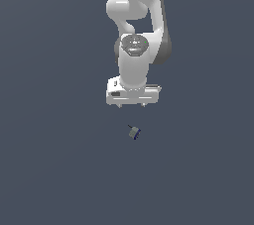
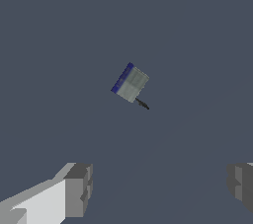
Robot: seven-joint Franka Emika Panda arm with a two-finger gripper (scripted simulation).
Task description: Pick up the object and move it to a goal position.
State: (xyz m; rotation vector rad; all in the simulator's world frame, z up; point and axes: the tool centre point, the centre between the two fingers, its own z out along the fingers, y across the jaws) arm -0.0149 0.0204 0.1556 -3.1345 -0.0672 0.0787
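Currently the white parallel gripper [image 1: 132,104], jaws wide and empty, hovers apart from the small grey-olive, blue-ended block [image 1: 134,132]; grasp and transfer remain.

Arm [image 1: 136,30]: glossy white rounded casings, dark grey bands at the joints, one grey disc cap with a small green mark on the wrist joint. Gripper [image 1: 132,105]: white boxy body, wider than the wrist, a small dark marking on its face, two short stubs beneath. Fingers [image 2: 76,191]: white shanks ending in grey, blocky, stepped pads
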